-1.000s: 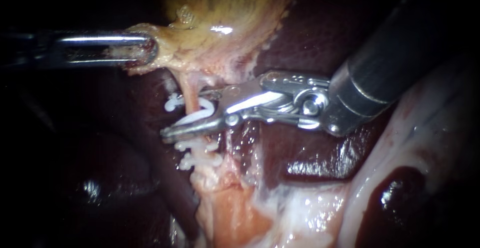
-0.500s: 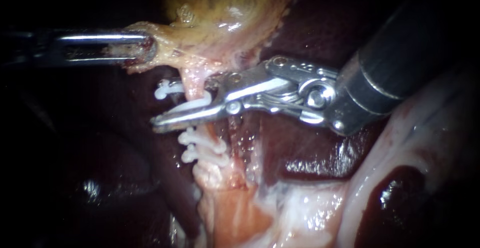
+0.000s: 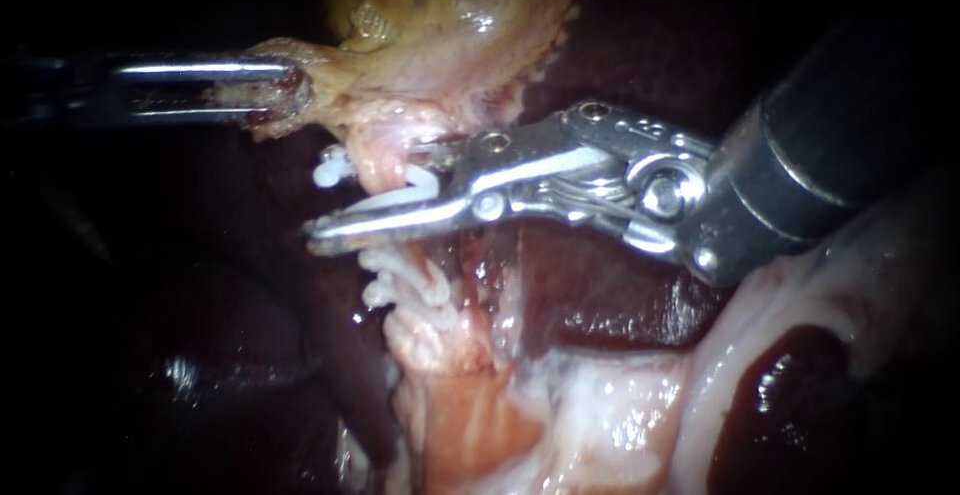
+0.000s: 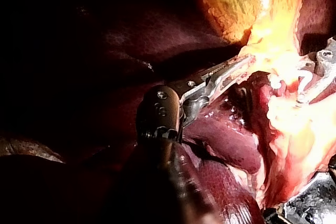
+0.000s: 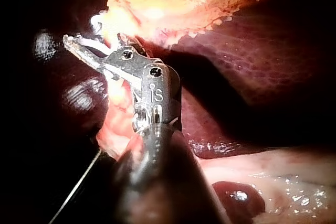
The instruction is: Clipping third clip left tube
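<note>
While right instrument's [image 3: 372,201] part-open jaws carry a clip [image 3: 411,192] astride the tube [image 3: 376,160]:
left instrument [image 3: 285,91], clamped on gallbladder [image 3: 440,15], may tug the tube free.

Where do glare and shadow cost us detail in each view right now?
Endoscope view: glare on the right instrument and wet gallbladder; the left instrument has its shaft lost in shadow. Left wrist view: the gallbladder by the jaws is burnt out. Right wrist view: bright tissue swamps the clip.

Centre brightly lit, edges falling to black, specular glints on wet liver [image 3: 600,305]
</note>
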Controlling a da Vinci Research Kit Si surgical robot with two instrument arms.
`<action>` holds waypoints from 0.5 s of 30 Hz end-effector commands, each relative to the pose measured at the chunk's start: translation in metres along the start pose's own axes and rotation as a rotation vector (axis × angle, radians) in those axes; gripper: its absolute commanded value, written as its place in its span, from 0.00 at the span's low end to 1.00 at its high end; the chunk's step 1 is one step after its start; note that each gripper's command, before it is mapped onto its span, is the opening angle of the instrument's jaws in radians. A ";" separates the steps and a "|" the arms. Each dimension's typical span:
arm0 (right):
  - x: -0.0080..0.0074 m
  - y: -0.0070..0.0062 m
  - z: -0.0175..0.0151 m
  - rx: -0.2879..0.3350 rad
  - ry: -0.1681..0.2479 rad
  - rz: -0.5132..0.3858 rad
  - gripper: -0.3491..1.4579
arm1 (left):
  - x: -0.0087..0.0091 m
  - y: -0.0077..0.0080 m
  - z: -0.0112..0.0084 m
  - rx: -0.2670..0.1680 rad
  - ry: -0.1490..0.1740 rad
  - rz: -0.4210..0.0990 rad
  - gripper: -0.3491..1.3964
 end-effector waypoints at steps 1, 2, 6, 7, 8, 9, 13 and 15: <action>-0.0001 0.0001 0.0001 0.007 -0.004 0.005 0.44 | 0.0000 0.0000 0.0000 0.000 0.000 0.000 0.00; -0.0001 0.0001 0.0002 0.013 -0.006 0.010 0.44 | 0.0000 0.0000 0.0000 0.000 0.000 0.000 0.00; -0.0003 0.0003 0.0005 0.033 -0.006 0.030 0.43 | 0.0000 0.0001 0.0000 0.000 0.000 0.000 0.00; -0.0004 0.0003 0.0006 0.037 -0.004 0.035 0.42 | 0.0000 0.0001 0.0000 0.000 0.000 0.000 0.00; -0.0004 0.0003 0.0006 0.041 -0.002 0.034 0.41 | 0.0000 0.0001 0.0000 0.000 0.001 0.000 0.00; -0.0004 0.0003 0.0005 0.043 0.000 0.034 0.41 | 0.0000 0.0001 0.0000 0.001 0.001 0.000 0.00; -0.0003 0.0005 0.0004 0.046 0.003 0.046 0.40 | 0.0000 0.0001 0.0000 0.001 0.001 0.000 0.00; -0.0004 0.0006 0.0004 0.055 0.000 0.063 0.38 | 0.0000 0.0001 0.0000 0.001 0.001 0.000 0.00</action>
